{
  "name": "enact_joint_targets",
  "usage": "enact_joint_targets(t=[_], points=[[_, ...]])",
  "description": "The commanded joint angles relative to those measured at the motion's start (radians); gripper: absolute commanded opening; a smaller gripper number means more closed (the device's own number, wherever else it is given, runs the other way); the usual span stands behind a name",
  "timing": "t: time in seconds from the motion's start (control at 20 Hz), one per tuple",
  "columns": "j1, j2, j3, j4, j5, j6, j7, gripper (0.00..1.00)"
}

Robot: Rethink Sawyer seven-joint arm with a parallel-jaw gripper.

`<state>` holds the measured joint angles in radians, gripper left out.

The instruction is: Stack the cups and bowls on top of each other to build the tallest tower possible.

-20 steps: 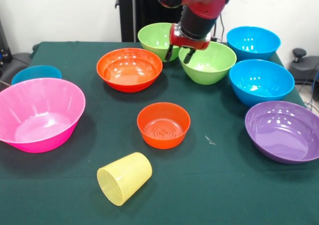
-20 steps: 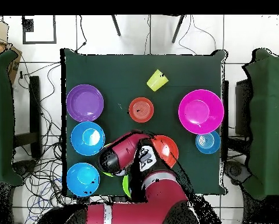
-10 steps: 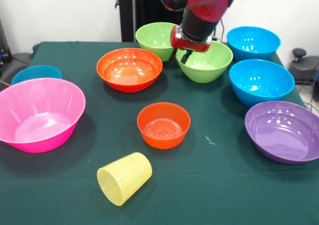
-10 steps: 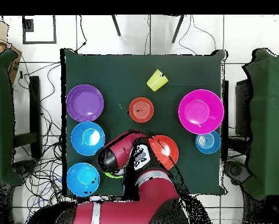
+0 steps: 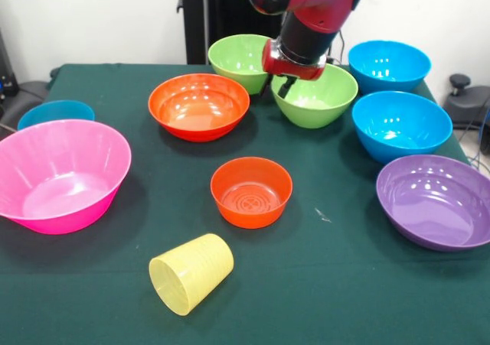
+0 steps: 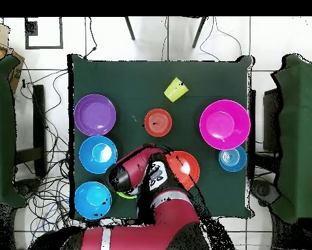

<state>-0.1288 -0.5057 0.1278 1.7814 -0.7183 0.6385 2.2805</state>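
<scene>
We see no tower: every piece sits apart on the desk (image 5: 337, 291). The pale-yellow ribbed cup (image 5: 191, 272) lies on its side at the near edge, mouth toward the camera. Just beyond it the small orange bowl (image 5: 251, 191) stands upright, the larger orange bowl (image 5: 199, 105) farther back. The big pink bowl (image 5: 60, 175) sits at the left, upright, with a small blue bowl (image 5: 55, 113) behind it. Two lime green bowls (image 5: 315, 94) touch at the far side. Two blue bowls (image 5: 401, 125) and the wide purple bowl (image 5: 435, 200) line the right.
</scene>
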Motion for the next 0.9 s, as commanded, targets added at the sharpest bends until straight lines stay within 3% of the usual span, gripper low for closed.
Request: enact_joint_targets(t=[0.05, 0.65, 0.7, 0.9], points=[[-0.002, 0.042, 0.025, -0.079, -0.014, -0.091, 0.032, 0.00], [-0.063, -0.010, 0.080, -0.046, 0.038, -0.026, -0.058, 0.00], [-0.071, -0.015, 0.088, -0.042, 0.041, -0.022, -0.064, 1.00], [-0.088, -0.025, 0.106, -0.040, 0.047, -0.002, -0.091, 1.00]])
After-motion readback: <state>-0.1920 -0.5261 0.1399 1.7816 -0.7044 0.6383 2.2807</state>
